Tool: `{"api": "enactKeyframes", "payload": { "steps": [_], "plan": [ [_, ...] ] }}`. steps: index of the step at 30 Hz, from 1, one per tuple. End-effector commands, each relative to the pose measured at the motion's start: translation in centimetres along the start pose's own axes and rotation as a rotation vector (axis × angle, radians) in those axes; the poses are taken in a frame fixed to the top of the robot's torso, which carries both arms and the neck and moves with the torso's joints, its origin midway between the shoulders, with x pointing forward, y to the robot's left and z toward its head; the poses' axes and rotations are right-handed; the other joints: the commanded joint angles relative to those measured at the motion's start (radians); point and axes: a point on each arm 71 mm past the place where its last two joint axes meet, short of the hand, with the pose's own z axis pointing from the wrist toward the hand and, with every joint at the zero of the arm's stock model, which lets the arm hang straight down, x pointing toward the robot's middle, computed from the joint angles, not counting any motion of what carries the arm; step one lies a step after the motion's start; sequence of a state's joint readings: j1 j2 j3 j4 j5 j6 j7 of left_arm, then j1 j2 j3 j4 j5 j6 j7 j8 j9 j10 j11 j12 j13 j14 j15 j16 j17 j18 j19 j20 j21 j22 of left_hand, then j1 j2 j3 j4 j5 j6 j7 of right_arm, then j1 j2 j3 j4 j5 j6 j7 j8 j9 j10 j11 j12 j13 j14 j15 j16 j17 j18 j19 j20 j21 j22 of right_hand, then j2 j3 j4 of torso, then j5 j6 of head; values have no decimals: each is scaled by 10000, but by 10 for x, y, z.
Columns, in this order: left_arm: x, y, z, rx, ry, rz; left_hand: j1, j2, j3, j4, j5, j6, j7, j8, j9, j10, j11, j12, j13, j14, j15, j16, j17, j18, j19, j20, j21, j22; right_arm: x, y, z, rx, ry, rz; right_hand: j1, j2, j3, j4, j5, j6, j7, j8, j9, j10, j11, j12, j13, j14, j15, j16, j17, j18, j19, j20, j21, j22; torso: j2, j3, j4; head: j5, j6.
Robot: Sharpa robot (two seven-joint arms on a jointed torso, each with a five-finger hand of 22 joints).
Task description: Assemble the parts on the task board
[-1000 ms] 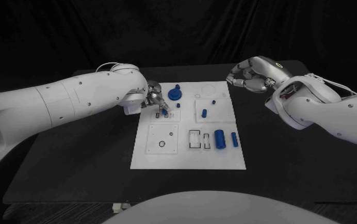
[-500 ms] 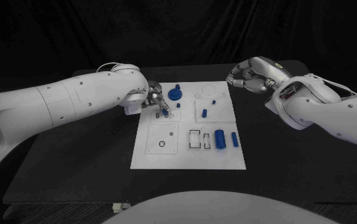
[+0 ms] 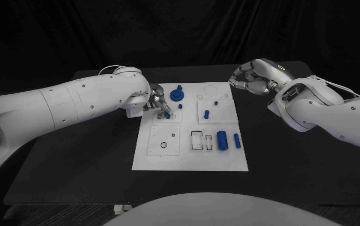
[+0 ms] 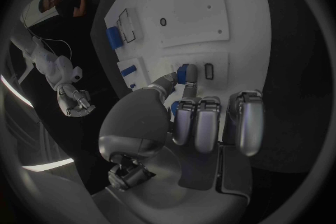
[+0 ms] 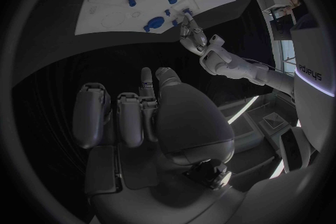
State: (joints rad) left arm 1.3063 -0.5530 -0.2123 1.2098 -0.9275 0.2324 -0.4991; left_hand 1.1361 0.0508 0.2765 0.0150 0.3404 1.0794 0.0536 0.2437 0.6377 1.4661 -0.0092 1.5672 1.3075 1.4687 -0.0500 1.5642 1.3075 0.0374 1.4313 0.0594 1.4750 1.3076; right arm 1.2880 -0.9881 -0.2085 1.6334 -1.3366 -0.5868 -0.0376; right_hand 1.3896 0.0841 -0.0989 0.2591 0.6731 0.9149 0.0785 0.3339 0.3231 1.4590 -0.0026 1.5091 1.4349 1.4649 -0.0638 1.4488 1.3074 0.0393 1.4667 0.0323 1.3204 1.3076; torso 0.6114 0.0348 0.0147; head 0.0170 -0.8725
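Note:
The white task board point(image 3: 191, 150) lies in the middle of the black table. My left hand point(image 3: 156, 101) hovers over its far left part and pinches a small blue part point(image 3: 165, 114) between thumb and a finger. In the left wrist view that blue part point(image 4: 185, 74) stands right beside a narrow dark slot point(image 4: 209, 71) in the board point(image 4: 199, 0). My right hand point(image 3: 254, 77) hangs above the table past the board's far right corner, its fingers curled in on nothing. The right wrist view shows the same curled right hand point(image 5: 150, 115).
Other blue parts are on the board: a round knobbed piece point(image 3: 176, 95), a short peg point(image 3: 205, 114), a thick cylinder point(image 3: 222, 139) and a slim bar point(image 3: 236, 140). Empty rectangular slots point(image 3: 196, 140) and a square plate with a ring hole point(image 3: 164, 145) lie nearer me.
The left hand has shifted very slightly over the board with the blue part still pinched. The right hand has stayed where it was.

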Motion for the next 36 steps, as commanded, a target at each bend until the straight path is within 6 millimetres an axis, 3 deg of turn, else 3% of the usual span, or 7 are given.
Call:
{"api": "enactKeyframes", "payload": {
  "steps": [1,16,21,23,27,32,36],
  "plan": [
    [3,-1,1,144,68,0,-47,76,432,-376,-9,2,-60,-38,14,1047,-73,35,2633,1021,-74,66,2633,42,16,-30,-46,1425,1,-1,0,128,65,-3,77,3,80,-4,21,87,10,-61,-12,406,18,-36,25,603,-43,-44,150,163,147,84,-26,1896,7,-6,0,-6,-1],
    [6,2,4,176,-47,-162,-50,83,506,-388,-12,-20,-54,-54,36,1047,-69,35,2633,1021,-72,66,2633,45,5,-29,-58,1418,2,-2,-1,146,106,-3,92,0,100,-9,25,94,12,-66,-13,401,19,-44,14,601,-42,-49,141,166,141,84,-41,1892,-1,-11,-5,-38,-1],
    [8,3,5,148,12,-156,-173,56,611,-336,-251,-34,-36,-79,116,1047,-50,35,2633,1021,-58,66,2633,49,-11,-18,-82,1412,2,-2,-1,157,135,-5,92,0,100,-9,25,94,12,-66,-13,401,19,-44,14,601,-42,-49,141,166,141,84,-41,1892,3,-3,-1,-84,-1],
    [8,3,6,126,62,-138,-242,41,641,-297,-441,-39,-34,-94,156,1047,-46,35,2633,1021,-52,66,2633,50,-12,-12,-90,1415,3,-3,-1,162,149,-5,98,2,109,-11,27,100,11,-66,-13,395,19,-50,2,599,-42,-54,131,167,139,84,-48,1890,4,0,-2,-80,-1],
    [10,4,7,71,154,-108,-745,-15,405,175,-1510,20,-33,-151,275,1047,-32,35,2633,1021,-35,66,2633,49,-8,12,-114,1432,3,-3,-1,173,180,-4,98,2,109,-11,27,100,11,-66,-13,395,19,-50,2,599,-42,-54,131,167,139,84,-48,1890,-1,-2,-2,-75,-1],
    [11,5,7,-34,230,-79,-1181,-125,-23,665,-2226,90,-14,-224,341,1047,-16,35,2633,1021,-21,66,2633,52,-6,21,-136,1444,4,-3,-1,189,212,-5,98,2,109,-11,27,100,11,-66,-13,395,19,-50,2,599,-42,-54,131,167,139,84,-48,1890,2,-2,1,-71,-1],
    [12,5,7,-113,296,-50,-1379,-182,-301,928,-2476,135,-1,-272,387,1047,-4,35,2633,1021,-14,66,2633,56,-10,29,-155,1448,4,-3,-1,198,234,-6,104,1,117,-13,28,104,11,-67,-13,390,19,-56,-9,597,-42,-61,119,167,139,84,-48,1890,1,-3,-2,-75,-1]
  ]
}}
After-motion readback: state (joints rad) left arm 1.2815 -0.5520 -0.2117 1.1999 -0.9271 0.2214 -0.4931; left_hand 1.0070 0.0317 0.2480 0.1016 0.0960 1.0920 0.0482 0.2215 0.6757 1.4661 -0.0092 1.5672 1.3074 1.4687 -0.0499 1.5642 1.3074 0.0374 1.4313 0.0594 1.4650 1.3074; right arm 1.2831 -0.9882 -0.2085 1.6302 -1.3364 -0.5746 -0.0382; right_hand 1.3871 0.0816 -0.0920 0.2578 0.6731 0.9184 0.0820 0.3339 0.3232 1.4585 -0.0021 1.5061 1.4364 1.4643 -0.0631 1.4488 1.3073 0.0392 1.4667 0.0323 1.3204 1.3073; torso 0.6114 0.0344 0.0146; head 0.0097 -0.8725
